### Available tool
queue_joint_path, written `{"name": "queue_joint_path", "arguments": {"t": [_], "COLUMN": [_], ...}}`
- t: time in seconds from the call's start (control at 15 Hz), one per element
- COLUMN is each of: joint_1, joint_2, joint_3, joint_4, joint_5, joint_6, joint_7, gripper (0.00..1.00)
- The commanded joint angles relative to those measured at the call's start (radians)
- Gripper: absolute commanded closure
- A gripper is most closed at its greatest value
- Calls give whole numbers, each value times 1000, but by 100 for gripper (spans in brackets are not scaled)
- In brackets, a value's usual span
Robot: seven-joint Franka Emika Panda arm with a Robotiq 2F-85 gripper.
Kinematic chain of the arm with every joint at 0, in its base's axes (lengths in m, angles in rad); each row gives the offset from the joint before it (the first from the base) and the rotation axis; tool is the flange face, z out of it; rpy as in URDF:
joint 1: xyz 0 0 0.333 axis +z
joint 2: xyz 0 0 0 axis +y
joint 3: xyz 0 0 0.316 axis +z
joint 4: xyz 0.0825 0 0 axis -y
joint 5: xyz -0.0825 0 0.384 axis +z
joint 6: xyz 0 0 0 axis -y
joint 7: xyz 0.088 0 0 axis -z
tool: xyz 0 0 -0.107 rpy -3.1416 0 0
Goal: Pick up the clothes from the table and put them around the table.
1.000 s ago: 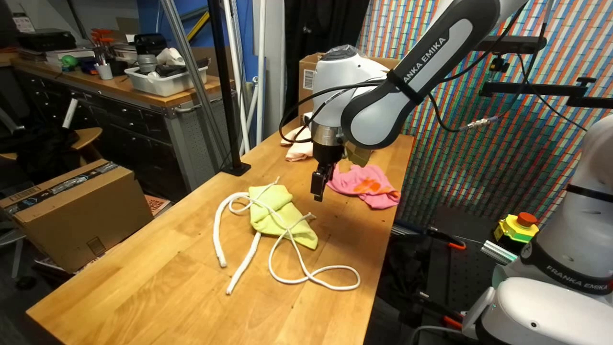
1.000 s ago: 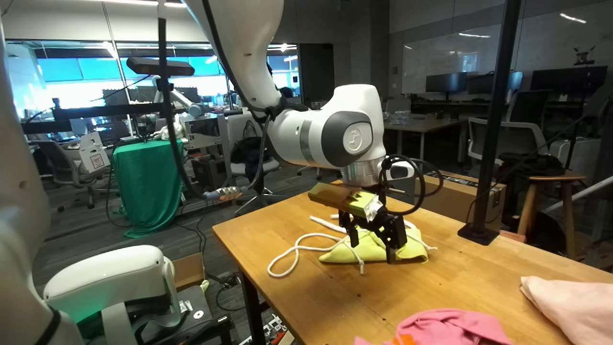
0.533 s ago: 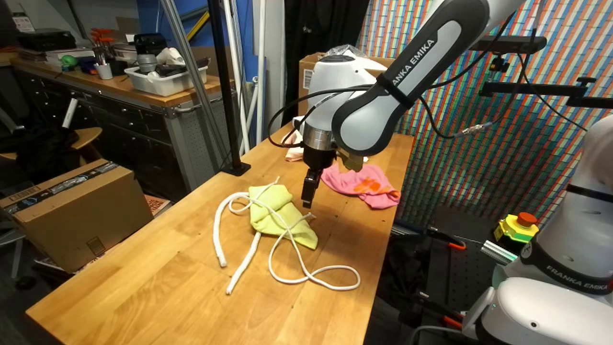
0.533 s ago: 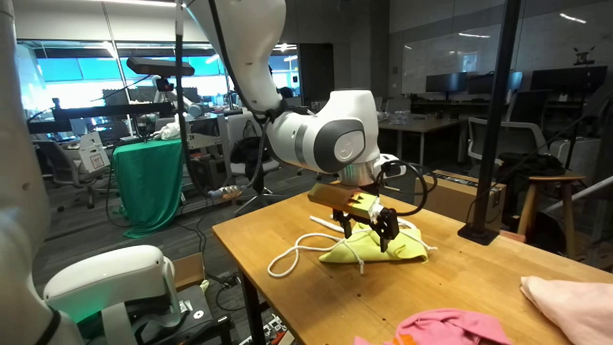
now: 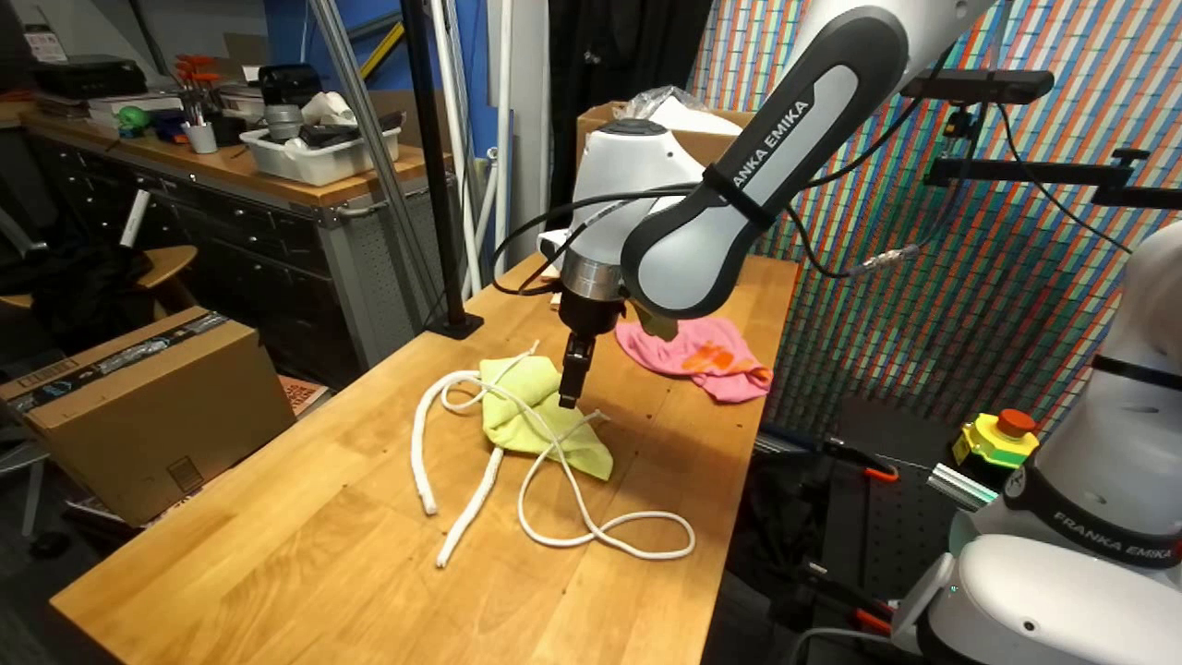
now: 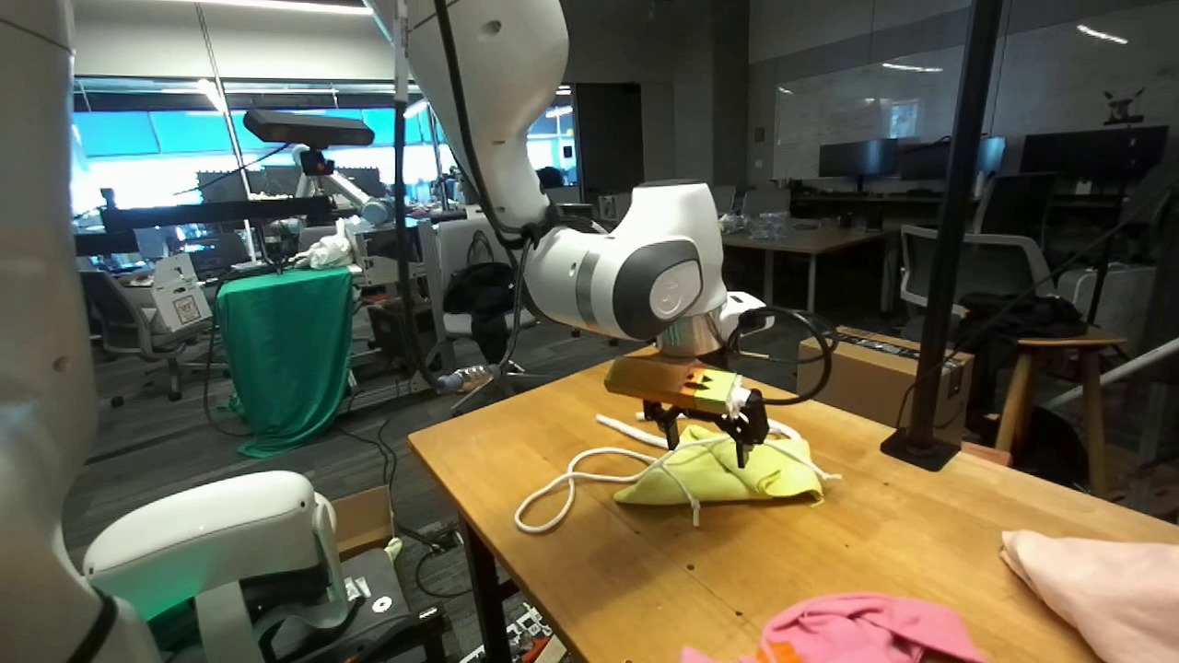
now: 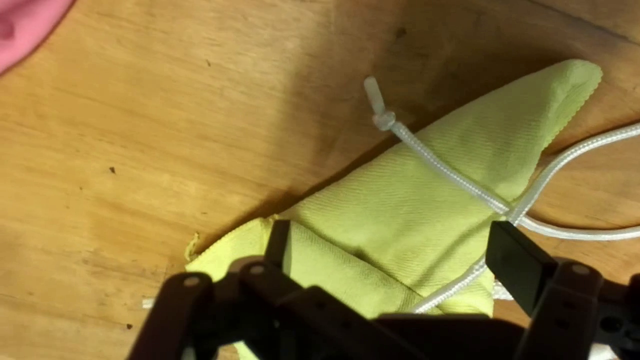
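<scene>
A folded yellow-green cloth lies on the wooden table, and it also shows in the other views. A white cord lies looped across it, as in the wrist view. My gripper is open and empty, pointing down above the cloth. In the wrist view its fingers stand apart on either side of the cloth's middle; contact does not show. A pink cloth with an orange patch lies farther along the table. A pale pink cloth lies near it.
A black post stands on a base at the table's edge. Thicker white rope pieces lie beside the yellow-green cloth. A cardboard box stands on the floor side. The robot's cable hangs round the wrist.
My gripper has moved from beside the yellow-green cloth to above it, still open. The cloths and the cord have not moved.
</scene>
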Motion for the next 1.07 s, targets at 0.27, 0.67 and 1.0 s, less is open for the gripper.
{"name": "queue_joint_path", "arguments": {"t": [0.27, 0.67, 1.0], "joint_1": [41, 35, 32], "joint_2": [114, 193, 237], "joint_3": [-60, -56, -63], "joint_4": [96, 165, 214], "joint_5": [-131, -112, -108], "joint_6": [97, 105, 89], "joint_7": [63, 50, 49], "gripper": [0, 0, 0]}}
